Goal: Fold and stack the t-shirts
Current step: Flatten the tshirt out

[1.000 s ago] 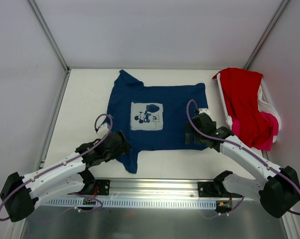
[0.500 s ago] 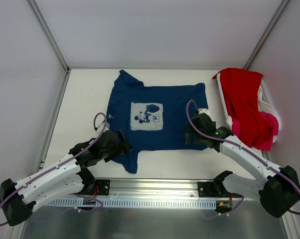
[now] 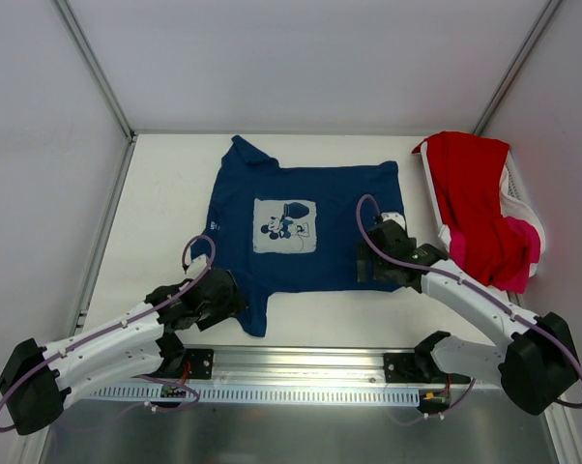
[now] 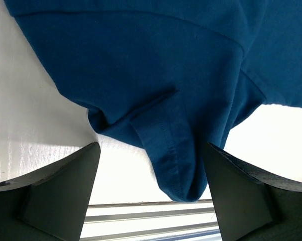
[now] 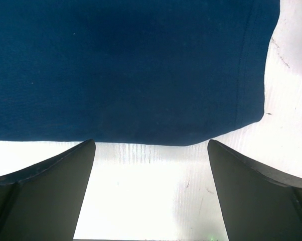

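The navy blue t-shirt (image 3: 301, 217) lies spread flat mid-table, its pale mouse print (image 3: 284, 225) facing up. My left gripper (image 3: 233, 295) is open at the shirt's near-left sleeve. In the left wrist view the sleeve (image 4: 176, 150) hangs between the fingers (image 4: 50, 191), unheld. My right gripper (image 3: 364, 266) is open at the shirt's near-right hem. In the right wrist view the hem (image 5: 141, 75) lies just beyond the open fingers (image 5: 261, 196), with bare table between them. The red t-shirt (image 3: 475, 198) and the pink t-shirt (image 3: 525, 253) are draped over the basket.
The white plastic basket (image 3: 519, 198) stands at the right edge of the table under the red and pink shirts. An aluminium rail (image 3: 301, 372) runs along the near edge by the arm bases. Pale walls enclose the table on the left, back and right.
My left gripper has drawn back a little toward the near edge, staying at the sleeve. My right gripper has barely moved. The navy shirt has not moved.
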`<state>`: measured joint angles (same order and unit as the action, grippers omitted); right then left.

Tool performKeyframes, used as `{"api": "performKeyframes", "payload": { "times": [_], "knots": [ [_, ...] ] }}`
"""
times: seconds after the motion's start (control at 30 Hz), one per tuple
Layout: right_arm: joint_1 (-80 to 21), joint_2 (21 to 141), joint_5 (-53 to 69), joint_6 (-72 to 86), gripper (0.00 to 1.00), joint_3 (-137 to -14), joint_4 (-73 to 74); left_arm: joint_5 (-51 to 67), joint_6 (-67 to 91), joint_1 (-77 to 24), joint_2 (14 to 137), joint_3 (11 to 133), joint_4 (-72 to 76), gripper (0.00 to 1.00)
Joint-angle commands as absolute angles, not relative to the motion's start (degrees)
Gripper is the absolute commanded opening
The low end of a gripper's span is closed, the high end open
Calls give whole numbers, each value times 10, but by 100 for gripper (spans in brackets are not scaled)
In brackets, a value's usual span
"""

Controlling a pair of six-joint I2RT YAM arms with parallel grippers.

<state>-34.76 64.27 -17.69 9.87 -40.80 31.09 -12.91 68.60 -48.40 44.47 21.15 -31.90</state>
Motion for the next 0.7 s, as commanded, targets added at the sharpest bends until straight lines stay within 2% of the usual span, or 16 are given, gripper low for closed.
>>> {"api": "performKeyframes", "payload": {
  "times": [0.0,0.23,0.47,0.67],
  "knots": [
    [-353,650,-179,110,100,-406,309,-156,699,-489,442,200,-323,84],
    [-355,660,-180,113,100,-404,306,-152,686,-489,443,221,-320,81],
    [-357,665,-182,112,99,-405,302,-142,684,-489,454,243,-316,70],
    [-359,667,-183,112,100,-406,303,-135,683,-490,466,250,-308,66]
  ]
}}
